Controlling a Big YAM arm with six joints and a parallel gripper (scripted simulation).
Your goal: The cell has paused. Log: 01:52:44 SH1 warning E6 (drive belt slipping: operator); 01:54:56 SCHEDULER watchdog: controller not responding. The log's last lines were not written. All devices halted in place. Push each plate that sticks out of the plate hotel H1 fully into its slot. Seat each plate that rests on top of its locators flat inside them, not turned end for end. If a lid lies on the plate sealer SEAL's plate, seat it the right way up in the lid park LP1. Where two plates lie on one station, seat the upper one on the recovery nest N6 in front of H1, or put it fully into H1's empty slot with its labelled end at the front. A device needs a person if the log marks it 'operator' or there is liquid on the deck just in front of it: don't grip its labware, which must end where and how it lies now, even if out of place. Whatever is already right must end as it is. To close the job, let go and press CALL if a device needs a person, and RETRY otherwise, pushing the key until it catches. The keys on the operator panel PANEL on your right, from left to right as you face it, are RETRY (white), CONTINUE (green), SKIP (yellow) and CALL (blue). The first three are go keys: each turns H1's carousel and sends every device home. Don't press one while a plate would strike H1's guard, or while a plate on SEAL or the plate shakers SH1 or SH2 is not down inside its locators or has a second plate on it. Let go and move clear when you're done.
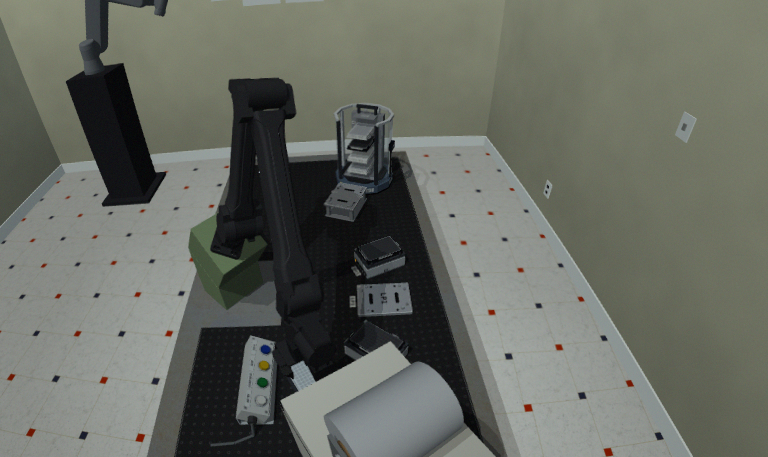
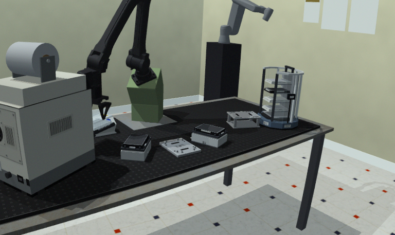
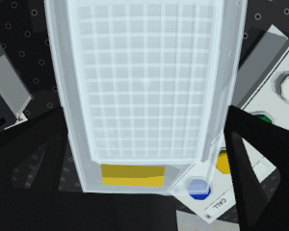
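My gripper [image 2: 104, 117] [image 3: 145, 115] is shut on a clear lid with a yellow end label, above a plate with a well grid, beside the panel. The panel [image 1: 248, 385] [image 2: 109, 128] shows white, green, yellow and blue keys. The hotel H1 [image 1: 371, 187] [image 2: 276, 124] holds several plates, one dark; I cannot tell whether any sticks out. The nest N6 [image 1: 355, 196] [image 2: 244, 115] and the lid park LP1 [image 1: 385, 311] [image 2: 168, 145] are empty. Dark plates lie on the far shaker [image 1: 380, 265] [image 2: 208, 140] and the near shaker [image 2: 134, 155]; their seating is unclear.
A large beige machine [image 1: 351, 384] [image 2: 60, 101] with a film roll [image 1: 407, 407] [image 2: 25, 57] stands at the near end, hiding the plate's lower part in the top view. My arm rises from the green pedestal [image 1: 226, 271] [image 2: 145, 104]. A grey arm [image 1: 96, 22] [image 2: 235, 20] stands on a black column behind.
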